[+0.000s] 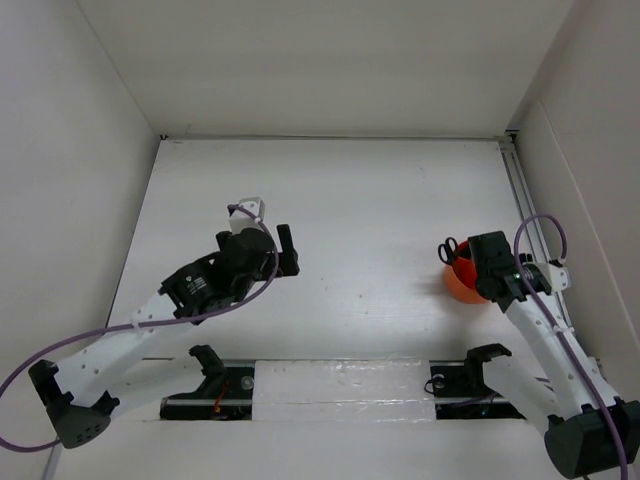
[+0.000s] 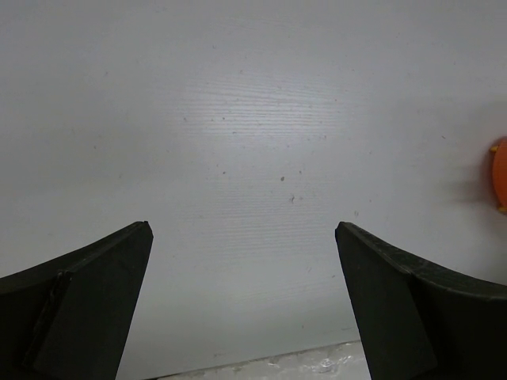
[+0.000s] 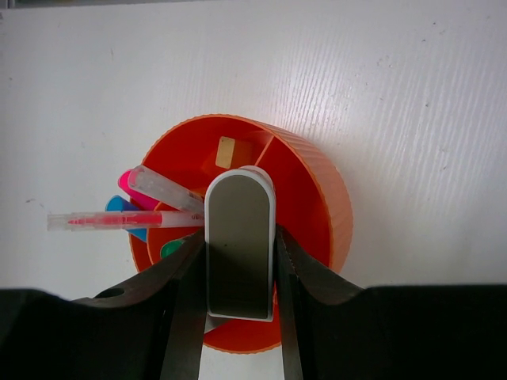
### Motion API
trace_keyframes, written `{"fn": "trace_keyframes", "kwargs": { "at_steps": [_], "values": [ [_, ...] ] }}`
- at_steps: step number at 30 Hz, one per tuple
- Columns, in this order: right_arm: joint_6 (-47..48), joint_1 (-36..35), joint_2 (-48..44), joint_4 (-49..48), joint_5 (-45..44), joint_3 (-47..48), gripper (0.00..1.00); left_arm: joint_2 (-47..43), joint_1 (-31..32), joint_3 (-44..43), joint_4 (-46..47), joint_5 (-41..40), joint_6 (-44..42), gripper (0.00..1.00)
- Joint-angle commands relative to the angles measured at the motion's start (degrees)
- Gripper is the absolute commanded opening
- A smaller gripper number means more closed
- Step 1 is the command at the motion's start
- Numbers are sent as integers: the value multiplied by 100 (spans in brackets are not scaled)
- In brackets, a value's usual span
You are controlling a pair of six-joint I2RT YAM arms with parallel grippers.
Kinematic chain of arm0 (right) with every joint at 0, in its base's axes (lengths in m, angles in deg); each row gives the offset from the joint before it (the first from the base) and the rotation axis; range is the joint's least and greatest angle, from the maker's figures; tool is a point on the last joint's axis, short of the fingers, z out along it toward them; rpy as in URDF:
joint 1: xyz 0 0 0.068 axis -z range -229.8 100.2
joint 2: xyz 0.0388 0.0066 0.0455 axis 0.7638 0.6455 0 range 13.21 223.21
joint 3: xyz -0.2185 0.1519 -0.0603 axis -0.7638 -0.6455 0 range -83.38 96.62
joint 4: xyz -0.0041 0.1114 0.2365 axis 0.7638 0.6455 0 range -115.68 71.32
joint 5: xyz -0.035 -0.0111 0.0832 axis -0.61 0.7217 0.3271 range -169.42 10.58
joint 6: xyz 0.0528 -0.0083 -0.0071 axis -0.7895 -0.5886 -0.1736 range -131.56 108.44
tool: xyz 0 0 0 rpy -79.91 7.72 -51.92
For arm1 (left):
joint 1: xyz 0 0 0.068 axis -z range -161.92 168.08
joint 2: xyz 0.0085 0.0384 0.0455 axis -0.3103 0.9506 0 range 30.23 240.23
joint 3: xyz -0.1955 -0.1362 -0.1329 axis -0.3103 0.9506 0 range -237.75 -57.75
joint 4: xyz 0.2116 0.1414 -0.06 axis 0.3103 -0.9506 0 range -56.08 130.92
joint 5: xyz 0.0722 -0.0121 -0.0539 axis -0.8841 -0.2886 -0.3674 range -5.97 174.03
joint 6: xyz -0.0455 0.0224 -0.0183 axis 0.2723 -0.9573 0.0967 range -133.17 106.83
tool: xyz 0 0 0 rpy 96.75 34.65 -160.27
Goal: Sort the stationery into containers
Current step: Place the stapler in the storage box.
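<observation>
Left claw (image 2: 242, 226): fingers wide apart, nothing between them, over bare table (image 1: 380, 200) at left centre of the top view. The orange tub (image 2: 499, 174) shows only at the right edge of its wrist view.

Right claw (image 3: 240, 245): clamped on a white-edged grey block (image 3: 240, 198) with a rounded end, held directly above the tub's near half. The tub sits on the table at the right of the top view.

Tub contents:
- small yellow eraser (image 3: 227, 152) in the upper compartment
- clear pen with red core (image 3: 119, 219) lying over the left rim and sticking out left
- second clear pen (image 3: 162, 188) just above it
- pink cap (image 3: 125, 182) and blue cap (image 3: 119, 205) at the left wall
- black scissor handles (image 1: 448, 247) rising at the tub's upper left in the top view
</observation>
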Motion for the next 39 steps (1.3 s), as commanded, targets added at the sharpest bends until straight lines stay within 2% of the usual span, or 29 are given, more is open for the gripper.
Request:
{"fn": "trace_keyframes", "kwargs": {
  "at_steps": [1, 4, 17, 28, 39],
  "values": [
    [296, 43, -13, -331, 76, -76, 0, -179, 54, 34, 187, 29, -113, 100],
    [410, 96, -13, -384, 136, -76, 0, -231, 229, 34, 135, -41, -44, 100],
    [621, 96, 93, -209, 427, -23, 0, -293, 230, 34, 134, -94, -43, 100],
    [560, 96, -425, -208, 533, -84, 0, -398, 230, 34, 187, 12, -96, 100],
    [445, 96, -49, 152, 480, 65, 0, -398, 230, 86, 239, 117, -149, 100]
  ]
}}
